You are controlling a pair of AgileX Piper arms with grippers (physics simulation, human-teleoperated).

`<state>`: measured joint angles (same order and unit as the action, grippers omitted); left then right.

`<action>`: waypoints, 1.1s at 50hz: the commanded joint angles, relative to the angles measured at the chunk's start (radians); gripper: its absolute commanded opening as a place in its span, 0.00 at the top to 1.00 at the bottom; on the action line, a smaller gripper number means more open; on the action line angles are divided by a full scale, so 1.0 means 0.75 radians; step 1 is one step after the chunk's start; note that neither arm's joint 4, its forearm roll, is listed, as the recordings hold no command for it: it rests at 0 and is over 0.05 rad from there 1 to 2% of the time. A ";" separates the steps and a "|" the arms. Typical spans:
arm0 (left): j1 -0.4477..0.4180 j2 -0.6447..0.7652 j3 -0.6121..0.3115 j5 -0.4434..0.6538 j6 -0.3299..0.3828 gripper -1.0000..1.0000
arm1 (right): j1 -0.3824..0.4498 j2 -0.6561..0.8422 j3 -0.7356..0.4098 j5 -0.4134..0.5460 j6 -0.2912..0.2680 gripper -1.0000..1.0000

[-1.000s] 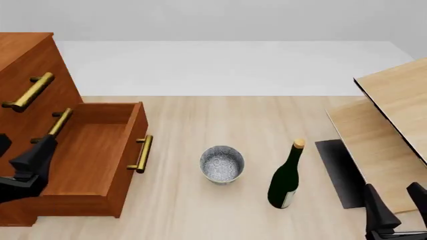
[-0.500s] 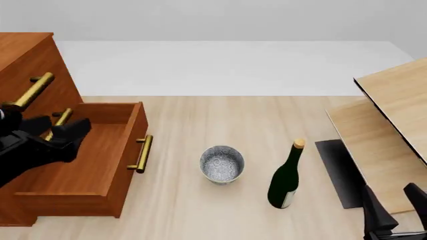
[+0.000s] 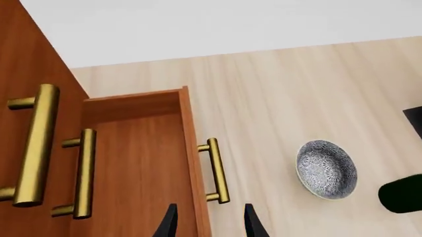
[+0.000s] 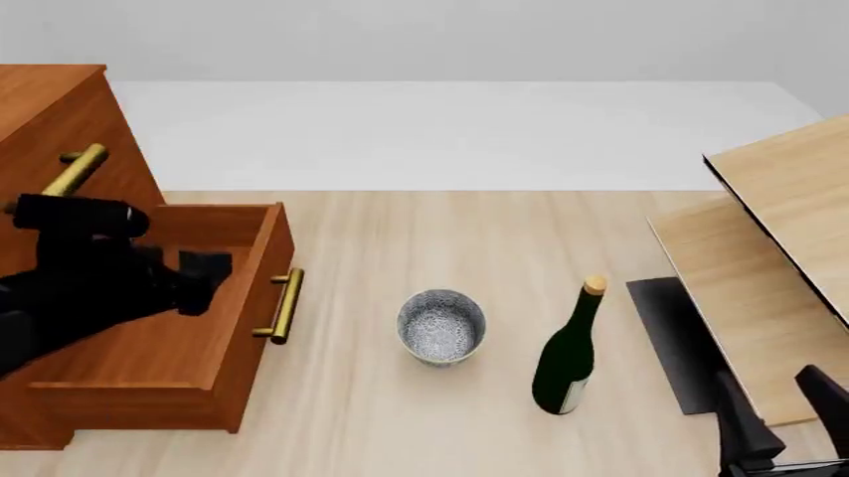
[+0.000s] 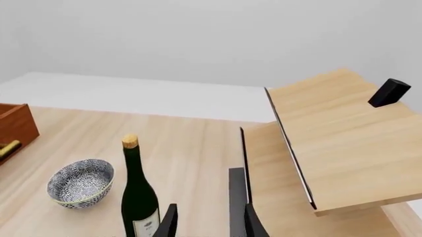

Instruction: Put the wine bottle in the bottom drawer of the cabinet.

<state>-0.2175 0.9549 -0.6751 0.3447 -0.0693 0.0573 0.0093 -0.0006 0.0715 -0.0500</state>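
Wine bottle [image 4: 568, 350] stands upright beside bowl [image 4: 440, 326]; left gripper [image 4: 199, 268] over the open bottom drawer [image 4: 199, 328]

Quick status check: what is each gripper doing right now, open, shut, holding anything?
Left gripper: open, empty, above the front edge of the pulled-out bottom drawer.
Right gripper: open, empty, apart from the wine bottle.

Front view overlooks table; all 3 views share the bowl [image 4: 440, 325].
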 commanded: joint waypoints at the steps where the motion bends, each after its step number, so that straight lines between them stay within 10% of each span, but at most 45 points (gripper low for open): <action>1: -0.007 0.094 0.032 -0.025 0.009 0.00 | 0.008 0.006 0.000 0.010 -0.006 0.00; 55: -0.033 0.341 0.269 -0.358 -0.047 0.00 | 0.012 0.048 0.001 0.014 -0.037 0.00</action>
<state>-0.2403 1.1777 -0.4999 0.1220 -0.0976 0.0674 0.0413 -0.0002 0.0830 -0.0774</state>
